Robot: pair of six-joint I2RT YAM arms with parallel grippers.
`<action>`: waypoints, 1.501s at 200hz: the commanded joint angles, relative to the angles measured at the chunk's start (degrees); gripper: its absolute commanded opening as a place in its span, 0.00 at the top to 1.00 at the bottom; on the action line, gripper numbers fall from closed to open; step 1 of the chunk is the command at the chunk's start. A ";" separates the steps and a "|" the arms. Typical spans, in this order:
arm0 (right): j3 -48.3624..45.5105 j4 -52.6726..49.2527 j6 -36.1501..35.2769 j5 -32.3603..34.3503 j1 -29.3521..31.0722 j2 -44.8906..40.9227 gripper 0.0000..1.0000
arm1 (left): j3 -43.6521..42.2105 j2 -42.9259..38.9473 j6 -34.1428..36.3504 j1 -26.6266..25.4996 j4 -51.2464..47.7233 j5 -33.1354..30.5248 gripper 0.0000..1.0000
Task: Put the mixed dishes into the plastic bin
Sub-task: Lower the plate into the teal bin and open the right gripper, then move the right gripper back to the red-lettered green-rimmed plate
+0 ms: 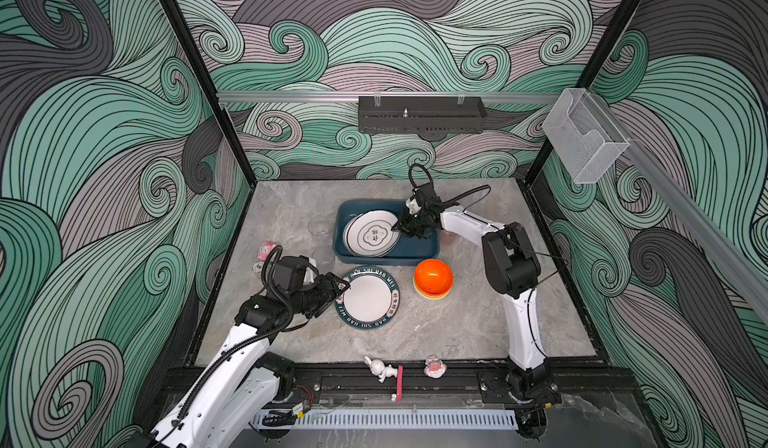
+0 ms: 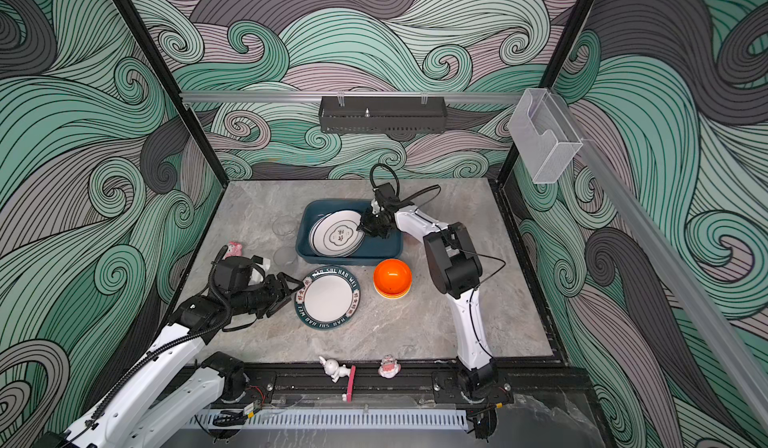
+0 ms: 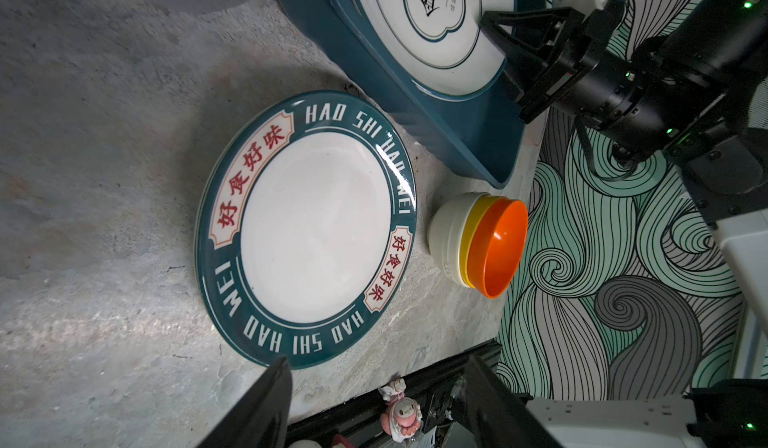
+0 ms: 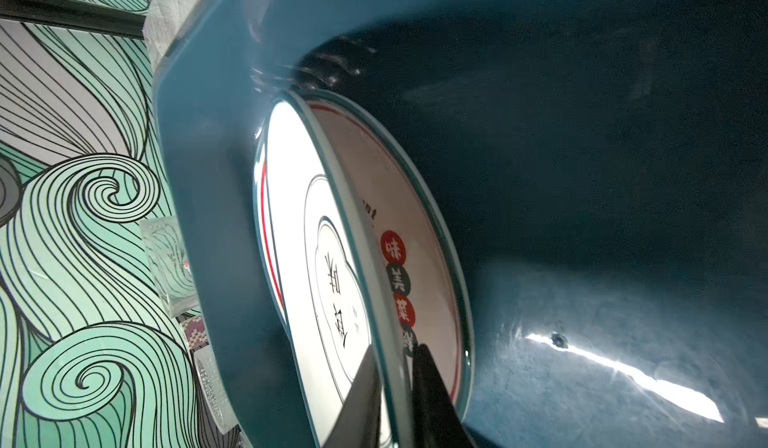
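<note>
Grey marbled tabletop (image 1: 457, 333), left gripper (image 1: 338, 287) raised beside green-rimmed plate (image 1: 368, 298), jaws wide, empty, right gripper (image 1: 395, 229) reaching into plastic bin (image 1: 399, 260), jaws straddling tilted white plate (image 1: 365, 221) rim, clamping unclear, lower plate (image 4: 415, 225) mostly hidden

Your left arm (image 1: 245, 367) and right arm (image 1: 519, 329) wear white shells and black joints; a ribbed hose (image 1: 269, 273) loops behind the left jaws.

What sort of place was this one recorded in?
Probably a robot lab test cell, not a kitchen: two arms bolted to a black frame, printed wave walls boxing in a small table, a bin of plates.
</note>
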 commanded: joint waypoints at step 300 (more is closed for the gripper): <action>-14.86 -12.99 -14.66 12.57 3.98 -24.94 0.62 | -0.31 1.44 2.99 -0.15 -5.36 -6.99 0.30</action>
